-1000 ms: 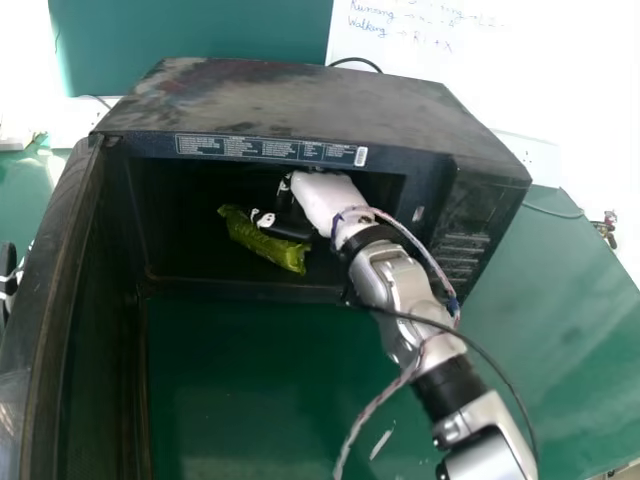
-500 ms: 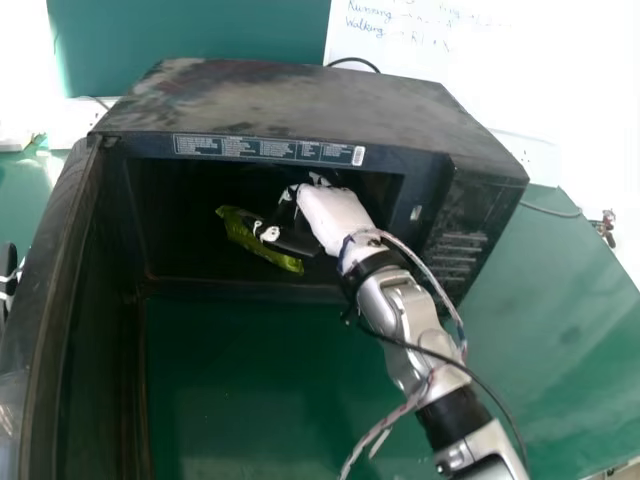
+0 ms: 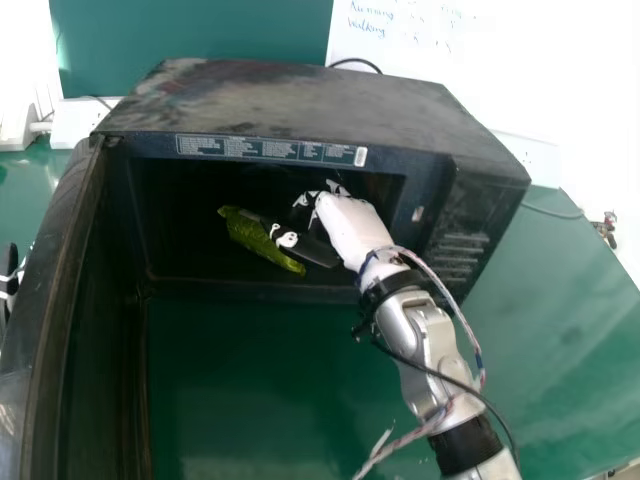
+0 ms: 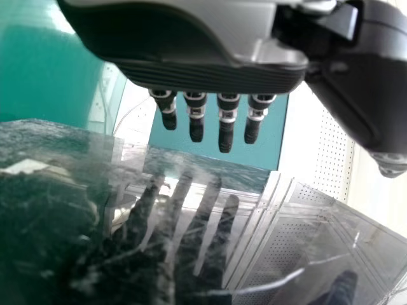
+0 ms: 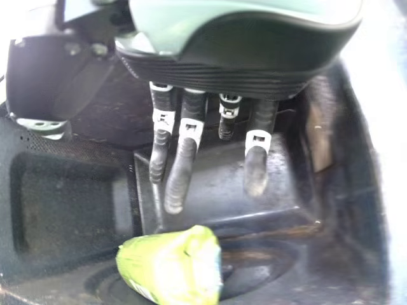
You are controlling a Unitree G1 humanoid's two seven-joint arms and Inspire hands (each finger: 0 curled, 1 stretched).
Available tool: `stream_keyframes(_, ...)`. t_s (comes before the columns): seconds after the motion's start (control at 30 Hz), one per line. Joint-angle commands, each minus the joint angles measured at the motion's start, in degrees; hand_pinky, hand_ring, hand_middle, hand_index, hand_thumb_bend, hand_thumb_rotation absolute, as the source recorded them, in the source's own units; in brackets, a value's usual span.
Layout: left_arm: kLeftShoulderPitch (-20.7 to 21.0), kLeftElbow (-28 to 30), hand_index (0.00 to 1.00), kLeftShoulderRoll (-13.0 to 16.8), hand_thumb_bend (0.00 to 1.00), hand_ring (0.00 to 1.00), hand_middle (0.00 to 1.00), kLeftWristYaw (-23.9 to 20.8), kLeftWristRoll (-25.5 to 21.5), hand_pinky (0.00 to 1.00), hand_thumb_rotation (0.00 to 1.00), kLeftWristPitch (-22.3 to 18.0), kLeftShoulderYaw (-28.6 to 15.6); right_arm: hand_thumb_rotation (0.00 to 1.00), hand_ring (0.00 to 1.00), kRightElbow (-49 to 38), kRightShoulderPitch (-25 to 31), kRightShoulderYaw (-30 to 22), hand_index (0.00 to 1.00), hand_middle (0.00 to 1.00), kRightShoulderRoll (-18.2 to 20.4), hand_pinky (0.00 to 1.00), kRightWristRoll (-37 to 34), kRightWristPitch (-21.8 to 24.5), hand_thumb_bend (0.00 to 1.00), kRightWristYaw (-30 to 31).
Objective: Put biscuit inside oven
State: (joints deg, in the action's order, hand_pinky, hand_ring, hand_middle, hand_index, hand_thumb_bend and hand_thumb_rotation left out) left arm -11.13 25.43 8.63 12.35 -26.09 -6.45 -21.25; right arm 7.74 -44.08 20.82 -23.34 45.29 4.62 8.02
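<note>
My right hand (image 3: 345, 225) is inside the cavity of the black oven (image 3: 290, 100), right of the green biscuit packet (image 3: 258, 240). The packet lies slanted on the oven floor. In the right wrist view, my right hand (image 5: 183, 165) has its fingers extended and apart from the biscuit packet (image 5: 166, 267), holding nothing. At the far left edge, outside the oven door, is my left hand (image 3: 9, 280). The left wrist view has my left hand (image 4: 226, 124) with straight fingers, beside a glossy dark surface that reflects them.
The oven door (image 3: 45, 290) stands open on the left. Green tabletop (image 3: 550, 320) extends right of the oven, with a cable on it. A white socket box (image 3: 85, 122) is behind on the left, and a whiteboard with writing (image 3: 500, 60) stands behind.
My right hand has drawn back to the right and toward the robot, away from the packet. The packet stays about where it was, with more of it uncovered. My left hand has barely moved.
</note>
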Motion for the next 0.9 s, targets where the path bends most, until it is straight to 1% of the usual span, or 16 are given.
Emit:
stream_keyframes(0.0, -0.12, -0.56, 1.00, 0.22, 1.00, 1.00, 0.96, 0.24, -0.58, 1.00, 0.97, -0.41, -0.50, 0.19, 0.29, -2.45, 1.75, -0.34, 0.67, 0.40, -0.82, 0.20, 0.67, 0.34, 0.78, 0.95)
stream_keyframes(0.13, 0.10, -0.86, 1.00, 0.33, 1.00, 1.00, 0.96, 0.36, -0.70, 1.00, 0.97, -0.36, -0.63, 0.18, 0.28, -5.40, 3.62, -0.90, 0.63, 0.39, -0.97, 0.20, 0.67, 1.05, 0.80, 2.08)
stream_keyframes(0.2, 0.17, -0.95, 1.00, 0.35, 1.00, 1.00, 0.96, 0.41, -0.70, 1.00, 0.97, -0.44, -0.66, 0.17, 0.30, -6.45, 4.70, -1.25, 0.64, 0.40, -1.01, 0.21, 0.36, 0.85, 0.82, 1.98)
stream_keyframes(0.23, 0.20, -0.97, 1.00, 0.37, 1.00, 1.00, 0.96, 0.40, -0.66, 1.00, 0.97, -0.45, -0.68, 0.17, 0.29, -6.92, 5.28, -1.38, 0.65, 0.39, -1.10, 0.21, 0.31, 0.59, 0.82, 1.80)
stream_keyframes(0.33, 0.25, -1.27, 1.00, 0.57, 1.00, 1.00, 0.96, 0.77, -0.78, 1.00, 0.96, -0.57, -0.83, 0.16, 0.35, -9.00, 7.05, -1.89, 0.66, 0.42, -1.23, 0.29, 0.47, 0.49, 0.81, 1.55)
stream_keyframes(0.4, 0.17, -1.17, 1.00, 0.58, 1.00, 1.00, 0.96, 0.74, -0.68, 1.00, 0.96, -0.44, -0.90, 0.17, 0.40, -10.90, 8.26, -2.30, 0.65, 0.46, -1.65, 0.35, 0.72, 0.38, 0.82, 1.66)
stream_keyframes(0.47, 0.14, -1.17, 1.00, 0.54, 1.00, 1.00, 0.96, 0.70, -0.43, 1.00, 0.97, -0.49, -0.93, 0.21, 0.47, -12.97, 9.59, -2.85, 0.64, 0.52, -2.17, 0.41, 0.84, 0.43, 0.82, 2.11)
stream_keyframes(0.5, 0.18, -1.25, 1.00, 0.54, 1.00, 1.00, 0.96, 0.74, -0.42, 1.00, 0.97, -0.53, -0.96, 0.22, 0.48, -13.91, 10.28, -3.22, 0.65, 0.53, -2.30, 0.40, 0.69, 0.55, 0.81, 2.32)
stream_keyframes(0.57, 0.29, -1.42, 1.00, 0.55, 1.00, 1.00, 0.96, 0.85, -0.55, 1.00, 0.97, -0.58, -1.00, 0.22, 0.43, -15.69, 11.61, -4.11, 0.65, 0.51, -2.28, 0.32, 0.06, 0.89, 0.80, 2.88)
stream_keyframes(0.6, 0.39, -1.56, 1.00, 0.58, 1.00, 1.00, 0.96, 0.92, -0.64, 1.00, 0.96, -0.61, -1.04, 0.21, 0.41, -16.35, 12.21, -4.55, 0.66, 0.50, -2.25, 0.30, -0.27, 0.95, 0.79, 3.04)
stream_keyframes(0.7, 0.72, -2.07, 1.00, 0.68, 1.00, 1.00, 0.96, 1.19, -0.92, 1.00, 0.96, -0.72, -1.18, 0.21, 0.43, -17.44, 13.75, -5.57, 0.66, 0.52, -2.34, 0.31, -0.77, 0.47, 0.80, 2.90)
stream_keyframes(0.8, 0.91, -2.36, 1.00, 0.73, 1.00, 1.00, 0.96, 1.25, -0.95, 1.00, 0.96, -0.69, -1.27, 0.24, 0.40, -17.91, 14.64, -5.77, 0.66, 0.50, -3.23, 0.29, 0.46, -0.22, 0.80, 2.57)
stream_keyframes(0.83, 0.96, -2.49, 1.00, 0.76, 1.00, 1.00, 0.96, 1.31, -0.94, 1.00, 0.96, -0.73, -1.30, 0.25, 0.38, -18.15, 14.98, -5.91, 0.66, 0.48, -3.36, 0.28, 0.61, -0.31, 0.80, 2.53)
stream_keyframes(0.87, 1.03, -2.70, 1.00, 0.81, 1.00, 1.00, 0.96, 1.42, -1.00, 1.00, 0.96, -0.78, -1.36, 0.24, 0.34, -18.41, 15.33, -6.01, 0.66, 0.44, -3.44, 0.24, 0.77, -0.34, 0.79, 2.49)
